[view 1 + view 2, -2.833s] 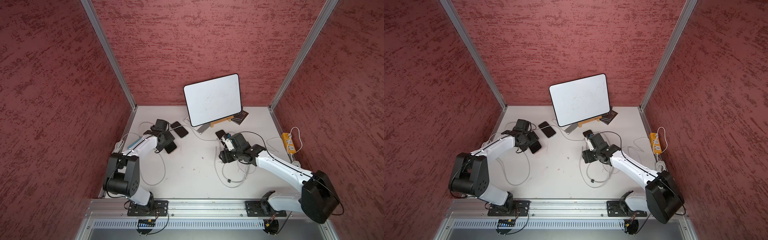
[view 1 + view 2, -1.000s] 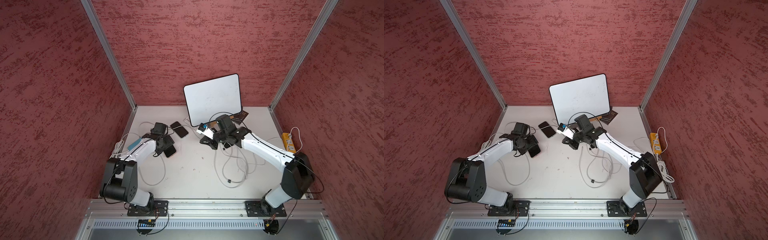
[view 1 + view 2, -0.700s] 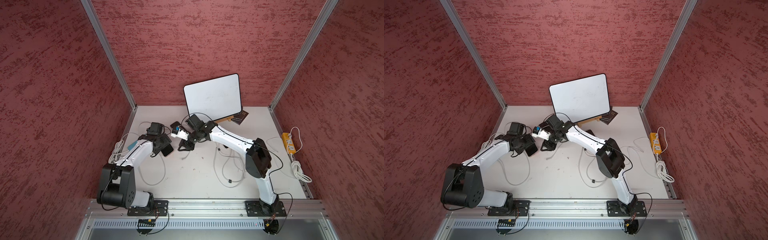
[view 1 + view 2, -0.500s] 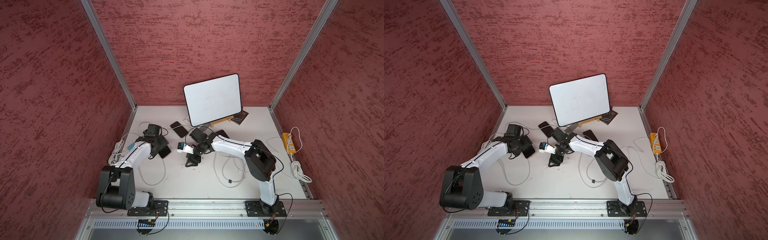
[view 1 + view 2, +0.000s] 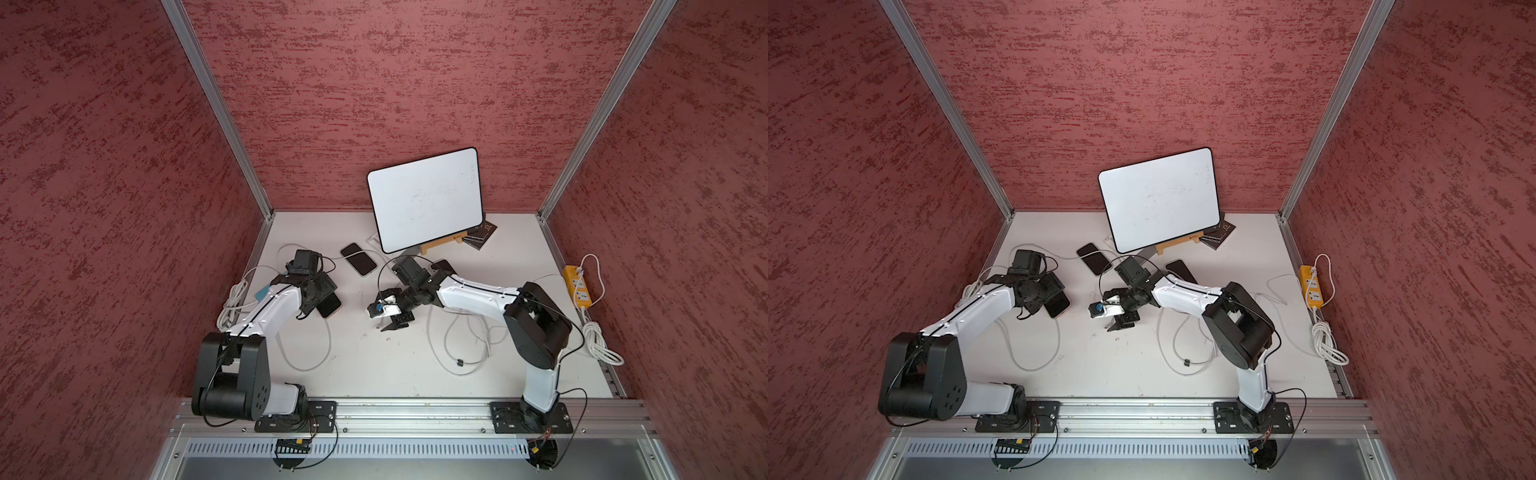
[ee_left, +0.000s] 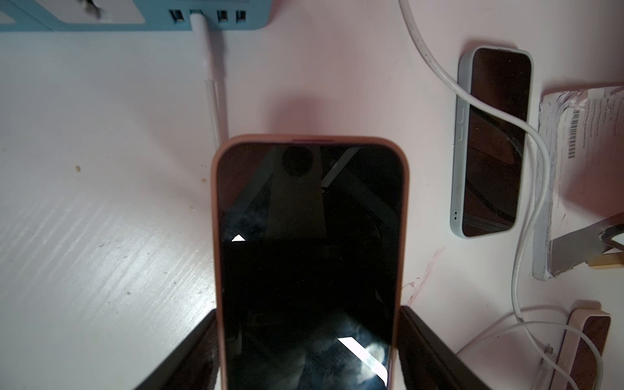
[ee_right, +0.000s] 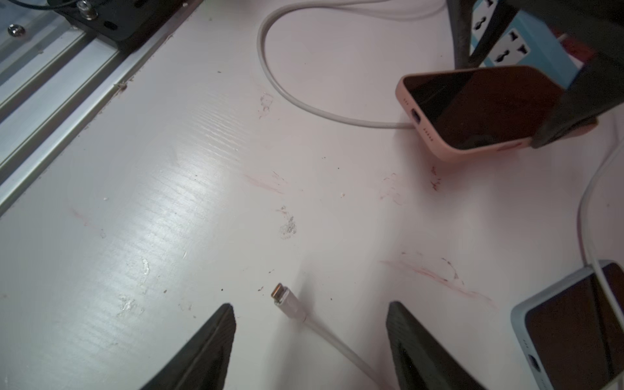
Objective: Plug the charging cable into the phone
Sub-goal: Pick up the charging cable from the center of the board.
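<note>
A white board [image 5: 426, 199] is leaning on a wooden stand [image 5: 440, 246] at the back of the bench [image 5: 374, 374], with dark booklets [image 5: 482, 235] lying just beside it. A yellow power strip [image 5: 577, 286] is sitting at the bench's edge, its white cord [image 5: 598, 345] lying coiled nearby. A blue power strip [image 6: 256, 13] and a barcoded paper [image 6: 580, 118] are lying flat.
</note>
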Motion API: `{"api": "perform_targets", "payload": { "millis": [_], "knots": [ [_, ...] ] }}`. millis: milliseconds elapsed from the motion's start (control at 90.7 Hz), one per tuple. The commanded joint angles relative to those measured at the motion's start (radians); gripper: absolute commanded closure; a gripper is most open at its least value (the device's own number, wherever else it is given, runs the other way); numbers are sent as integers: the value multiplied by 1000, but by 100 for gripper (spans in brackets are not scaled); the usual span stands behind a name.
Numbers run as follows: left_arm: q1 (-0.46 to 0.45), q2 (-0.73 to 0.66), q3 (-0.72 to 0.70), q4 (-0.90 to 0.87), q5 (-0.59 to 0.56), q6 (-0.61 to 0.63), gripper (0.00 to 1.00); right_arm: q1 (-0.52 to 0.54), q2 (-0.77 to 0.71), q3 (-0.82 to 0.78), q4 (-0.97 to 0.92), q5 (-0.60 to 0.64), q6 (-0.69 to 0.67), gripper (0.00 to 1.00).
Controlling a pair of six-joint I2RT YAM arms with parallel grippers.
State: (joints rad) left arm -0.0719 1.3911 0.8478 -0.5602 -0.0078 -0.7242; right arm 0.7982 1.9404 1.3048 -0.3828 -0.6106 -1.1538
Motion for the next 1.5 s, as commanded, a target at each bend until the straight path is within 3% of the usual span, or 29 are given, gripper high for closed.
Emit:
{"api": "perform_targets", "payload": {
  "millis": [0,507,992,1300,1488],
  "knots": [
    [8,-9,0,36,-2,7,100,-10,25,-38,115,25,-54,27],
    [8,4,1,38,-3,8,100,-13,81,-88,188,29,-23,46],
    [9,13,1,39,1,7,100,-13,95,-58,136,33,-9,59],
    [8,16,2,35,-5,4,100,-13,98,-49,128,25,1,61],
    [8,19,4,33,-6,3,100,-13,100,-47,122,19,3,69]
  ]
}}
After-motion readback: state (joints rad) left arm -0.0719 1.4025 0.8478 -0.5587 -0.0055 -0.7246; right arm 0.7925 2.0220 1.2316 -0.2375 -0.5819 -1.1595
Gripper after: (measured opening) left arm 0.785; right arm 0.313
